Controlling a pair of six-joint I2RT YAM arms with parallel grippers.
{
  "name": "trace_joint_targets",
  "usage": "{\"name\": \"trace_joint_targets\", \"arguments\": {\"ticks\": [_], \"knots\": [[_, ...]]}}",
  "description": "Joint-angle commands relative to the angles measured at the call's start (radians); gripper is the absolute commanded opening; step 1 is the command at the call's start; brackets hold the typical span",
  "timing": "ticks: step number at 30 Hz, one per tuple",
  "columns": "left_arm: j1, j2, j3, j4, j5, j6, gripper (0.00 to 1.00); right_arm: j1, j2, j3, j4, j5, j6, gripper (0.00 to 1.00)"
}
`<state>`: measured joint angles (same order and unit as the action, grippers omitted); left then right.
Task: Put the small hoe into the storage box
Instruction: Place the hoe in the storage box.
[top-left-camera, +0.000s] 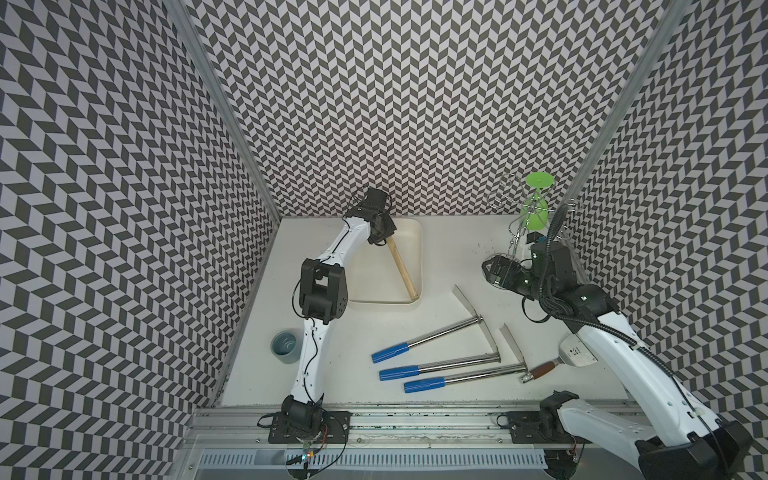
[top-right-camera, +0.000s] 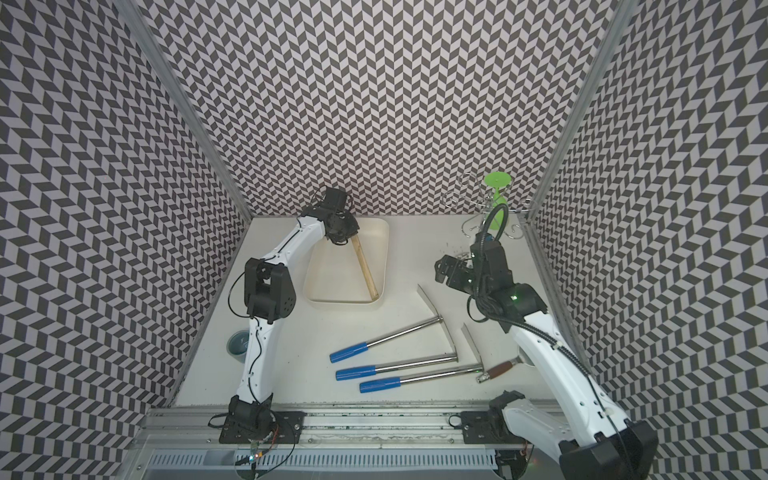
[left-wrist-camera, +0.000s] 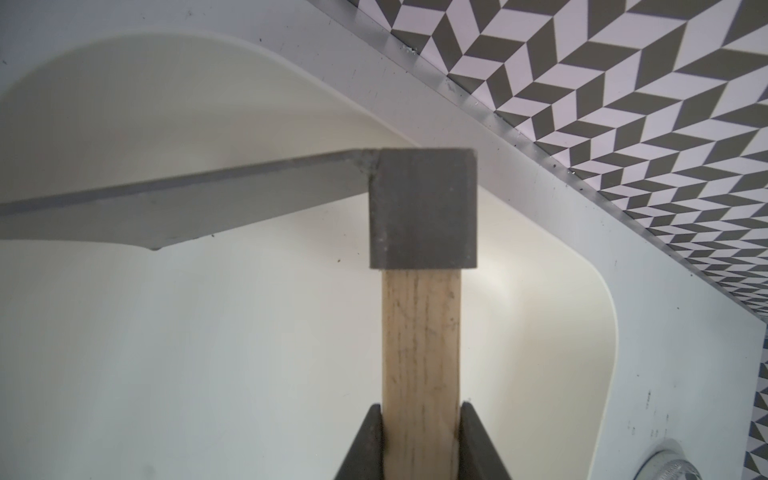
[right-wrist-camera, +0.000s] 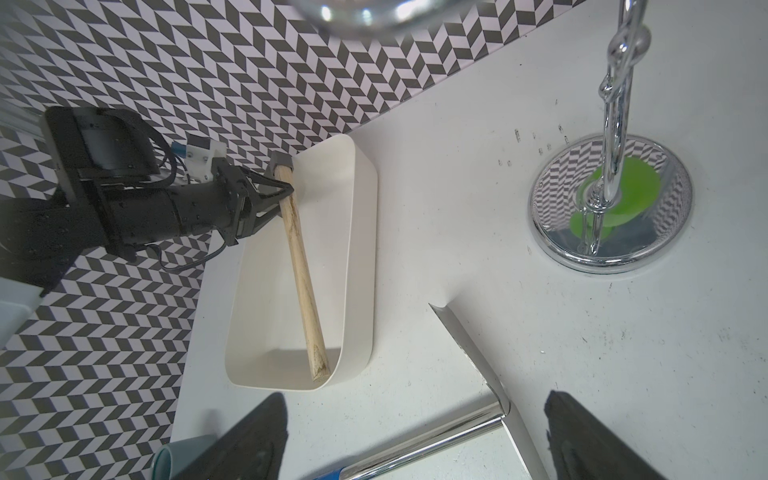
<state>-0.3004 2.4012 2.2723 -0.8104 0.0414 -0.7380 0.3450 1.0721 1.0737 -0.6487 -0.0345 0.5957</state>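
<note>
One small hoe (top-left-camera: 401, 266), wooden-handled, gripped just below its grey head by the left end effector (top-left-camera: 382, 237), closed narrow on the wood. Tilted: head raised over the far end of the storage box (top-left-camera: 419, 257), handle butt down inside the tub's near corner, at 5 o'clock of the tub. Storage box at 11 o'clock on the desk (top-left-camera: 457, 249), close to the back wall. Right end effector (top-left-camera: 492, 270) at 2 o'clock, spread wide, holding nothing, beside a chrome stand (right-wrist-camera: 548, 249). Three blue-handled hoes (top-left-camera: 453, 365) at 5 o'clock, flat on the desk, well apart from the tub.
</note>
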Motion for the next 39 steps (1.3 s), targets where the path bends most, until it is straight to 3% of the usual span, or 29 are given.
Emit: {"name": "trace_joint_targets", "arguments": {"ticks": [1, 31, 33, 38, 39], "knots": [[0.017, 0.001, 0.066, -0.006, -0.031, 0.049, 0.0, 0.006, -0.014, -0.012, 0.044, 0.003, -0.007, 0.97], [0.008, 0.122, 0.059, -0.023, 0.026, 0.08, 0.01, 0.01, 0.009, -0.01, 0.049, -0.008, -0.005, 0.97], [0.005, 0.132, 0.058, -0.023, 0.029, 0.081, 0.06, 0.01, 0.009, -0.011, 0.05, -0.008, -0.005, 0.97], [-0.005, 0.133, 0.058, -0.023, 0.027, 0.096, 0.45, 0.009, 0.01, -0.011, 0.05, -0.008, -0.005, 0.97], [-0.008, 0.127, 0.059, -0.02, 0.02, 0.098, 0.48, 0.01, 0.009, -0.012, 0.05, -0.006, -0.007, 0.97]]}}
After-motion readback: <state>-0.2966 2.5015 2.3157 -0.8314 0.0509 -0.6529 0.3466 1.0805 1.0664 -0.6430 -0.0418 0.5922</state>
